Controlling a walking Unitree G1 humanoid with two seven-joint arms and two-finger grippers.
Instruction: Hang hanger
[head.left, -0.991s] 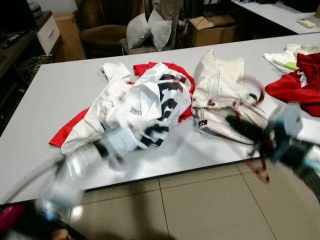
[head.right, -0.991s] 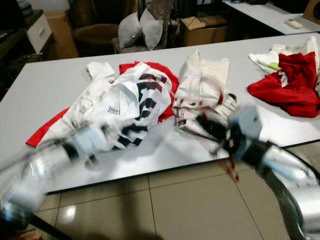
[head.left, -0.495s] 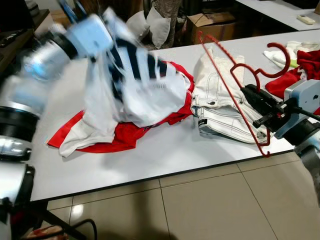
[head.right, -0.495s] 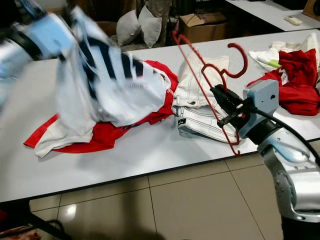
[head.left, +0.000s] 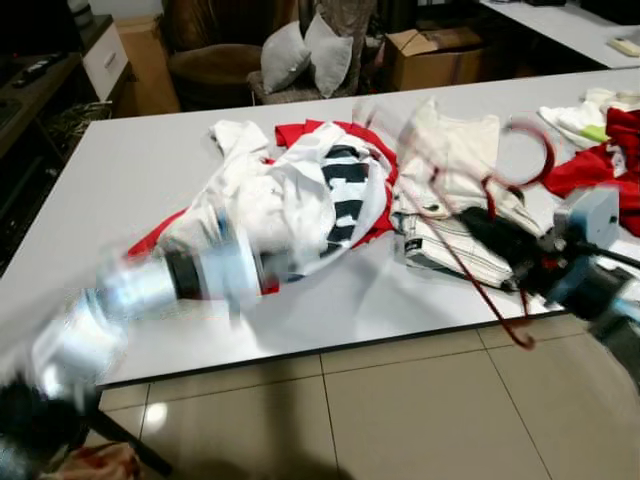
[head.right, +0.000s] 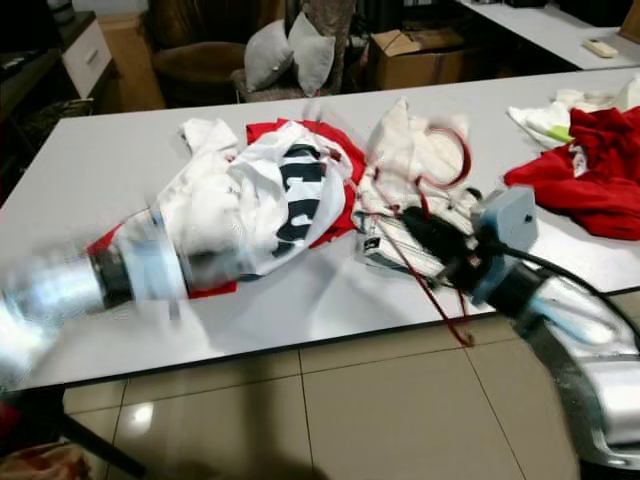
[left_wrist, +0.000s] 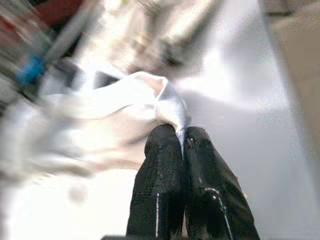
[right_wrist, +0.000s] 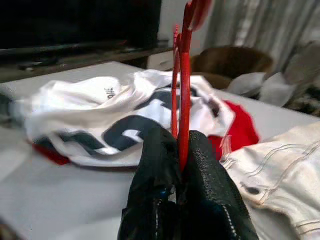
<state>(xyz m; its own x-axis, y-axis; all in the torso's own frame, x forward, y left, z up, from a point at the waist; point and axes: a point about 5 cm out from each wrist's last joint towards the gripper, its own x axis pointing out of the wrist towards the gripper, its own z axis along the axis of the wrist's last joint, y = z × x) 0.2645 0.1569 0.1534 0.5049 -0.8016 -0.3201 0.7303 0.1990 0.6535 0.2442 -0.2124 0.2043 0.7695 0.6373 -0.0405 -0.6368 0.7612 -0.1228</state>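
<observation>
table (head.right: 560, 110): white, w/ clothes pile
shirt (head.right: 262, 190): white/black, fold pinched btwn left gripper (left_wrist: 181, 134) fingers
hanger (right_wrist: 183, 75): red, clamped btwn right gripper (right_wrist: 181, 145) jaws, held over table's near edge

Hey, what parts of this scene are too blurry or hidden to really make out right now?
- Left gripper: head views smear the left arm with motion blur; the left wrist view shows it pinching the white shirt.
- Red hanger: ghosted in the head views, its hook cut off by the right wrist view's edge.
- Shirt lettering: too blurred to read.
</observation>
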